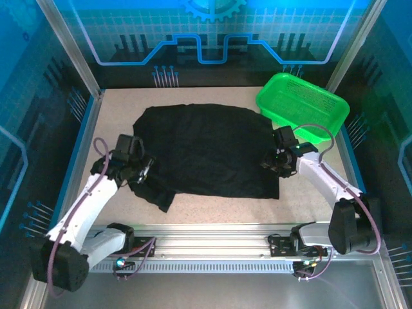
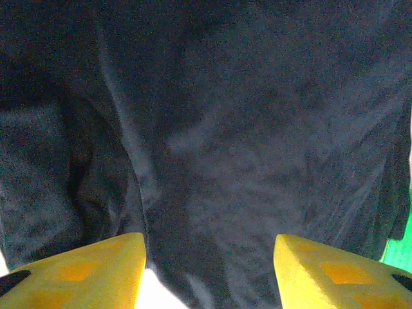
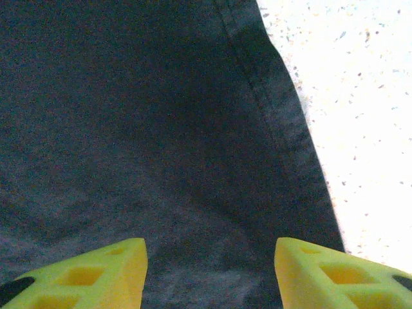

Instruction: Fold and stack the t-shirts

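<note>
The plain black soft cotton t-shirt (image 1: 206, 148) lies spread on the speckled table (image 1: 212, 209), beside the green mesh basket (image 1: 302, 106). Left gripper (image 1: 143, 170) and right gripper (image 1: 273, 162) sit at opposite edges (likely for a fold), jaws apart, gripping nothing.

We are looking into a robotics lab cell: aluminium frame posts (image 1: 71, 48) box in a pale speckled surface (image 1: 212, 209), blue wall panels (image 1: 270, 29) carry a printed gear (image 1: 212, 8) and circuit lines, and the left arm (image 1: 90, 206) and right arm (image 1: 322, 177) stand bolted to a ribbed metal rail (image 1: 212, 236) along the near edge.
</note>
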